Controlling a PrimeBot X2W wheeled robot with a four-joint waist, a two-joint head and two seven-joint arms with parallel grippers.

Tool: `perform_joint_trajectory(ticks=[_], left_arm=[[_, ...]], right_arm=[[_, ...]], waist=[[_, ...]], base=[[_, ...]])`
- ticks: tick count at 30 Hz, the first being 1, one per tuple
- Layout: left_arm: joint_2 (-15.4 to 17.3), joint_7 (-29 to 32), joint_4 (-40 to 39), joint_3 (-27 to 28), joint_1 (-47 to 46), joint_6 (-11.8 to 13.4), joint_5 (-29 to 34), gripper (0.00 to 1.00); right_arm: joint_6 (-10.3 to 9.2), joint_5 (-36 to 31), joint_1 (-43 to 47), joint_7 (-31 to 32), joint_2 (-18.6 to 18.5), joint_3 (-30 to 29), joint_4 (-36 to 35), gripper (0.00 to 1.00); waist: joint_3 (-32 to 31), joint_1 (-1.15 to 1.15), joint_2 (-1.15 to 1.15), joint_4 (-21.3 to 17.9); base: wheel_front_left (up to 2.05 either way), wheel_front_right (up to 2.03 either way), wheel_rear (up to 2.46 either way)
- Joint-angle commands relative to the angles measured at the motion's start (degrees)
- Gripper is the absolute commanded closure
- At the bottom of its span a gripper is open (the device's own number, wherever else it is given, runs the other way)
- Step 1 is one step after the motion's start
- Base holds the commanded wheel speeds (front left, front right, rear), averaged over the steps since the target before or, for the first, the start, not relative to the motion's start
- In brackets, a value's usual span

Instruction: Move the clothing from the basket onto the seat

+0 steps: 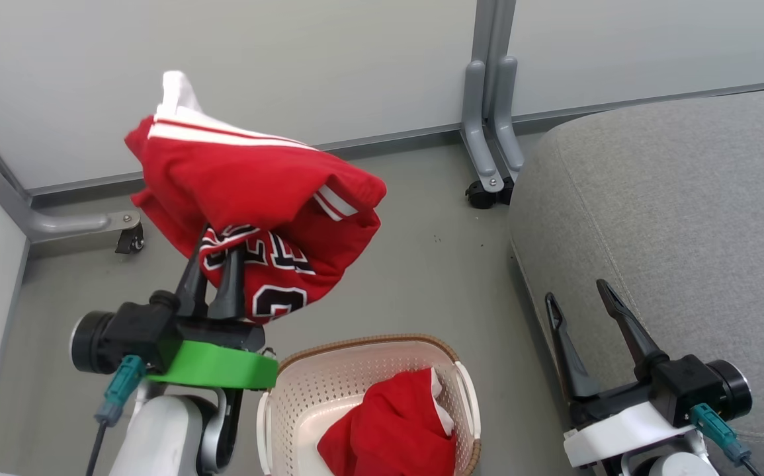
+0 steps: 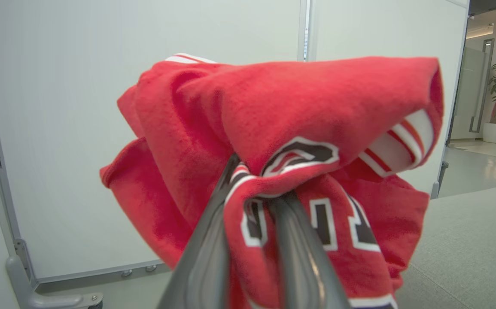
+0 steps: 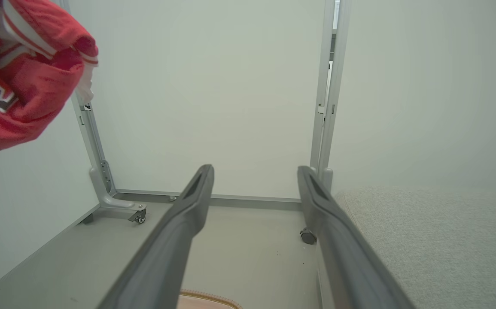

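The printed red garment, with white stripes and black-and-white lettering, hangs bunched in the air, clear of the basket and up and to the left of it in the head view. The left jaws are closed on a fold of this garment, pinching the lettered cloth between them. A second red garment lies crumpled inside the basket, against its right wall. The basket stands on the grey floor. The grey seat lies to the right of the basket, with nothing on it. The right jaws stand wide apart and hold nothing, right of the basket at the seat's near edge. Pale wall panels on wheeled feet stand beyond the basket.
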Motion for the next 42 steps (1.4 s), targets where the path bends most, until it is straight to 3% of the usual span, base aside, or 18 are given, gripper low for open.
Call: perform_joint_trajectory(ticks=[1,7,14,22,33,42], left_arm=[[-0.64,-0.03,-1.32,1.25,0.85,-0.84,0.84,1.00],[-2.60,-0.03,-6.45,2.83,0.82,-5.13,2.60,1.00],[-3.18,-0.03,-7.14,-3.02,-0.61,-7.67,0.47,1.00],[-3.15,-0.03,-6.74,-11.49,-1.50,-7.99,-2.68,1.00],[-3.17,-0.03,-5.75,-10.05,-2.65,-8.02,-1.58,1.00],[-2.59,-0.03,-4.86,-9.81,-2.28,-8.03,-2.02,1.00]], right_arm=[[0.00,-0.15,0.82,-0.18,-0.26,0.02,-0.25,0.00],[0.00,0.23,1.18,-0.18,-0.10,-0.44,-0.53,0.00],[0.00,0.40,1.37,-0.18,-0.59,0.12,-0.14,0.00],[0.00,0.64,0.29,-0.18,-0.60,0.95,-0.42,0.00],[0.00,1.32,0.18,-0.18,-0.86,1.05,-0.27,0.00],[0.00,9.56,0.89,-0.18,-3.23,6.78,-2.30,0.00]], waist=[[-0.05,0.00,0.00,-0.06],[-0.13,0.00,0.00,0.19],[-0.69,0.00,0.00,0.42],[-0.25,0.00,0.00,-0.70],[0.07,0.00,0.00,-1.53],[0.11,0.00,0.00,-1.66]], base=[[0.00,0.00,0.00],[0.00,0.00,0.00],[0.00,0.00,0.00],[0.00,0.00,0.00],[0.00,0.00,0.00],[0.00,0.00,0.00]])
